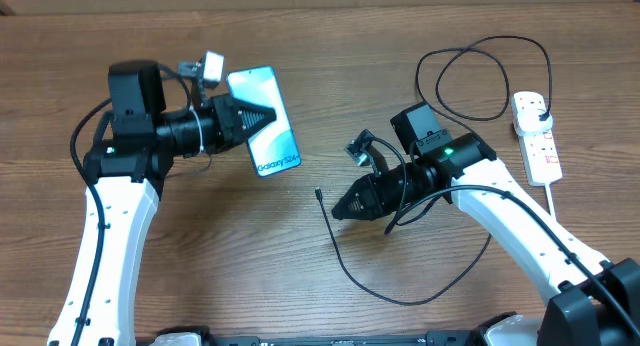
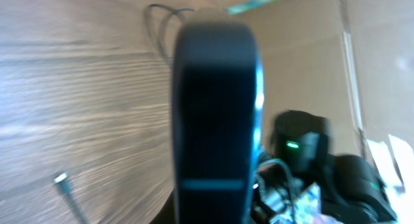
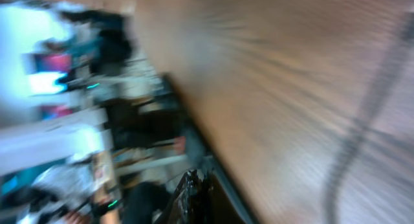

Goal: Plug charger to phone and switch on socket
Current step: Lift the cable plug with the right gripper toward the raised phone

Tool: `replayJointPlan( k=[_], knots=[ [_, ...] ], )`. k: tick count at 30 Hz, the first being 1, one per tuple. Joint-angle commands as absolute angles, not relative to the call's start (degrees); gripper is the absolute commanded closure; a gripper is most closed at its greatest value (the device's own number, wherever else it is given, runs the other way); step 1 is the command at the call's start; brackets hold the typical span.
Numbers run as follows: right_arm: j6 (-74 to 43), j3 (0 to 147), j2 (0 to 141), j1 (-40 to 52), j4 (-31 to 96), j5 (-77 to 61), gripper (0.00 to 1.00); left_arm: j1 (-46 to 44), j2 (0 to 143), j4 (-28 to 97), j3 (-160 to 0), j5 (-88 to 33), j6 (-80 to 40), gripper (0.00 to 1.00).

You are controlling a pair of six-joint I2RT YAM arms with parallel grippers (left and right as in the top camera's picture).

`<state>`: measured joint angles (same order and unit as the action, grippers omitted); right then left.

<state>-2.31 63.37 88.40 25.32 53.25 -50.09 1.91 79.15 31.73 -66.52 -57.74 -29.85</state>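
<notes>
My left gripper (image 1: pixel 268 119) is shut on the phone (image 1: pixel 272 136) and holds it tilted, its light blue "Galaxy S24" screen facing up. In the left wrist view the phone (image 2: pixel 217 101) shows edge-on, dark and blurred. The charger cable (image 1: pixel 385 294) lies curved on the table, with its small tip (image 1: pixel 318 194) free, also visible in the left wrist view (image 2: pixel 61 179). My right gripper (image 1: pixel 336 212) looks shut and empty, just right of that tip. The cable loops back to a black plug (image 1: pixel 537 110) in the white socket strip (image 1: pixel 541 151) at the far right.
The right wrist view is heavily blurred; it shows the wood table, a dark streak of cable (image 3: pixel 362 120) and clutter past the table edge. The strip's white cord (image 1: pixel 556 208) runs down beside my right arm. Cardboard lines the table's far edge.
</notes>
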Motion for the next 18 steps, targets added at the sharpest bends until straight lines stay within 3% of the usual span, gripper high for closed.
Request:
replayJointPlan(
  k=[1,4,6,18],
  knots=[
    [-8.78,63.77,87.59,27.40,52.21,-33.17,0.80,4.45,79.13,31.38,-63.64,-53.04,-28.82,0.96],
    [-14.79,63.79,87.83,30.50,50.06,-24.08,0.44,7.79,79.72,30.39,-61.08,-51.96,-30.65,0.96],
    [-17.43,63.83,88.68,33.26,48.16,-18.65,0.33,10.37,80.49,30.20,-59.94,-53.21,-30.87,0.96],
    [-19.46,78.26,108.18,47.11,50.33,5.80,0.34,14.20,90.04,30.15,-58.87,-61.76,-25.26,0.96]
  ],
)
